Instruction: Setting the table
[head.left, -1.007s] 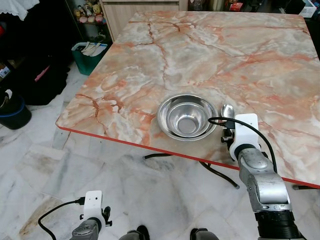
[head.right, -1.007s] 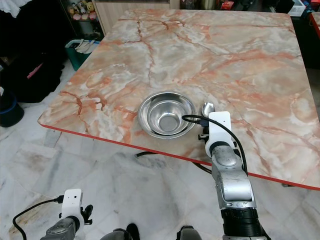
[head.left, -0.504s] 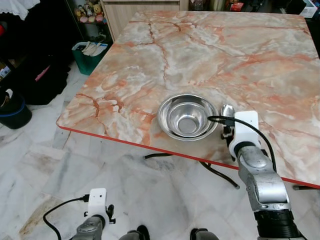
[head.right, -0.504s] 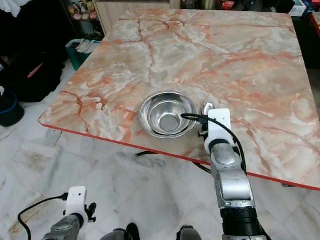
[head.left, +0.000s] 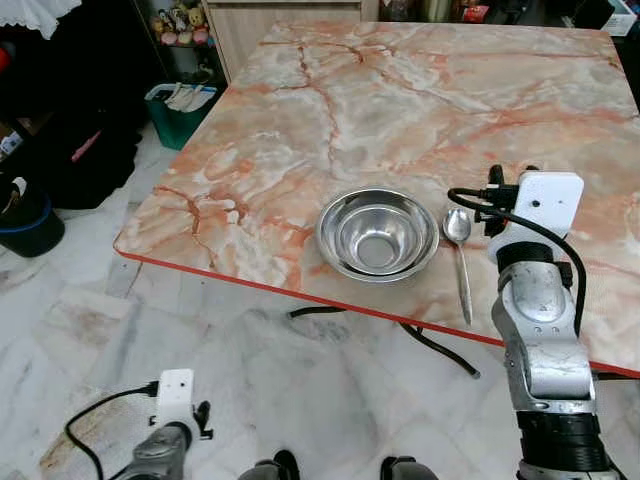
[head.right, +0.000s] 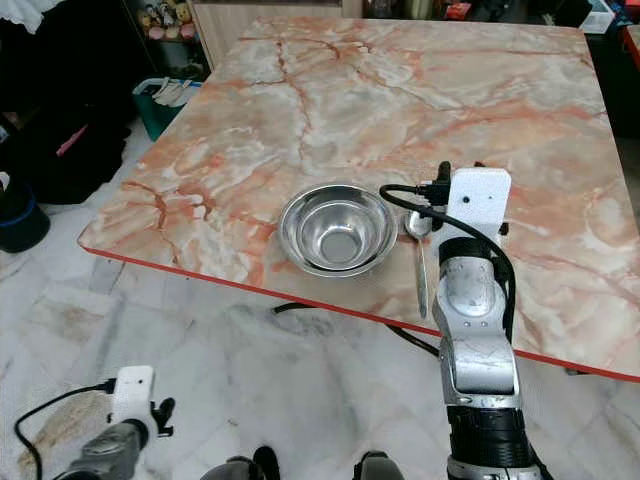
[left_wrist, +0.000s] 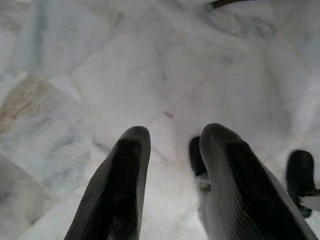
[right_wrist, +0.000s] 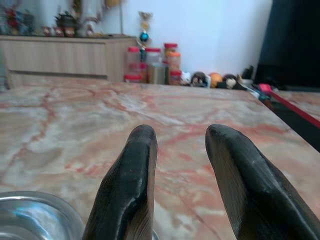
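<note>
Spoon: lies flat on the marble table, just right of the steel bowl.
Right gripper: fingers parted, empty, above the table.
Left gripper: idle, slightly parted, over the floor.
Tip: lift clear without nudging the spoon.

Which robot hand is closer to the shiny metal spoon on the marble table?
Right. The right gripper is raised over the table beside the shiny metal spoon; the left gripper hangs low over the floor, far below.
</note>
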